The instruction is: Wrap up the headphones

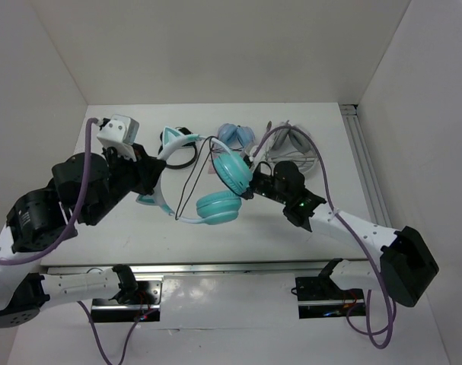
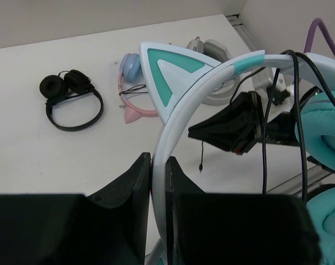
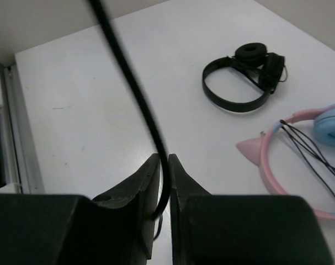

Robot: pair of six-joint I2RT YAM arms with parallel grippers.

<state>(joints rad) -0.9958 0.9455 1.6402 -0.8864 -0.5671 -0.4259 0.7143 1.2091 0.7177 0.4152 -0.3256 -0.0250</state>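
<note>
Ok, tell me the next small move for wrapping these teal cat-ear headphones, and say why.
Probably the right gripper should carry the black cable one turn around the headband of the teal headphones. The left gripper is clamped on the headband, the right is pinching the cable, and the cable hangs slack across the band.

The headphones (image 1: 218,207) have a smooth, glossy plastic headband (image 2: 197,88), matt padded cushions (image 2: 327,127) and a rubbery black cable (image 3: 134,83); the table (image 3: 84,105) is matt white.

No legible text anywhere (no labels, brands)
</note>
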